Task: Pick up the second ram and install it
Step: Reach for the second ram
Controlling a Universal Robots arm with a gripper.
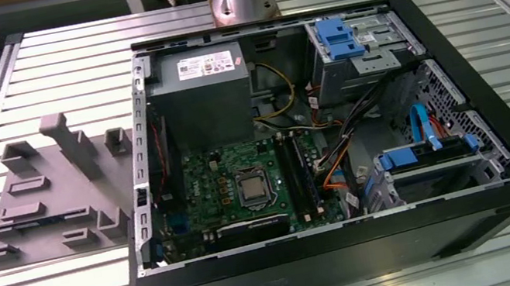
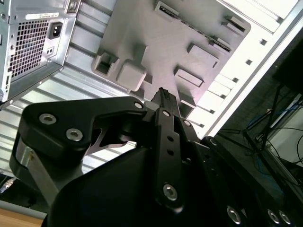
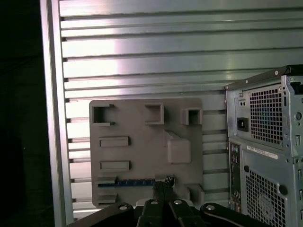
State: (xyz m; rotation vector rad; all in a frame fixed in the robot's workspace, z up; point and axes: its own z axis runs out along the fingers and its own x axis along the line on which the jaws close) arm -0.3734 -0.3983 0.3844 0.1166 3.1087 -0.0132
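While the gripper (image 3: 163, 181) hangs well above the gray holder tray (image 3: 137, 158), its black fingertips look pressed together with nothing between them, so it carries nothing. In the first wrist view the fingertips line up with one end of the second ram (image 3: 125, 182), a thin blue stick lying in a long slot of the holder, toward the end nearer the holder's one tall post. My judgement is that the pick-up is barely begun. A good grasp would mean opening the fingers, coming straight down over the middle of the stick and squaring them to its length. They should close on its two flat faces, then draw it straight up out of the slot so it does not bind or knock the raised blocks nearby. The holder rests on the slatted metal table (image 3: 142, 47), and just beside the holder stands the computer case (image 3: 265, 156). The first wrist view gives the plain look down on the blue stick. The second wrist view looks along the gripper's body at the holder's blocks, and the slot shows beyond the gripper. Both wrist views catch the case's vented back panel. The exterior view looks into the open case, with its green motherboard (image 1: 231, 186) and dark memory slots (image 1: 294, 171).
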